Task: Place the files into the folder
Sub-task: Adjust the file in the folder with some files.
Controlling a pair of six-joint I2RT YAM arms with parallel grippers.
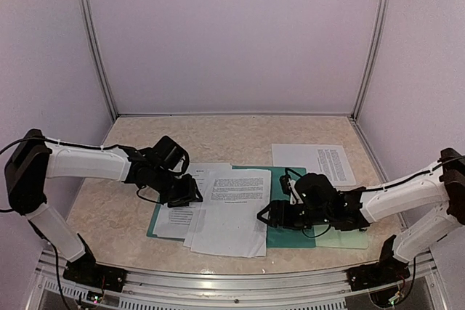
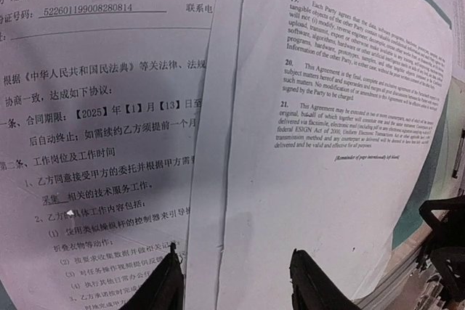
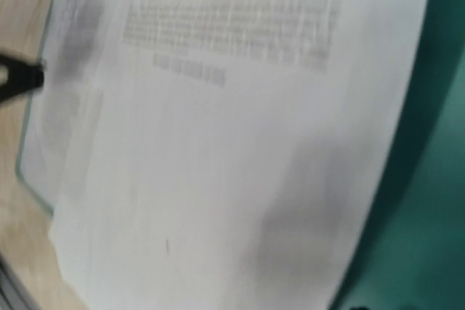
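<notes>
Folder: the dark teal folder (image 1: 290,240) lies opened flat on the worktop (image 1: 218,136), at the middle of the scene, just beyond the two arm bases
Files: a loose stack of printed files (image 1: 232,212) rests on the folder, fanned and crooked, its near corners hanging past the folder's 6 o'clock edge
Stray sheet: one more printed page (image 1: 312,159) lies on the bare worktop at about 1 o'clock from the folder, apart from the stack
Left gripper: the left gripper (image 1: 190,195) hangs low over the stack's 9 o'clock side; from its own camera the jaws stand apart over the print with nothing between them, released
Right gripper: the right gripper (image 1: 266,215) sits at the stack's 3 o'clock edge, over teal card; its own view is smeared, but the jaws are parted
Why so placed: one arm on either flank looks to me like squaring the fan inward so no sheet overhangs
Left to do: as I judge it, tidy the stack, bring in the stray page, and close the cover
</notes>
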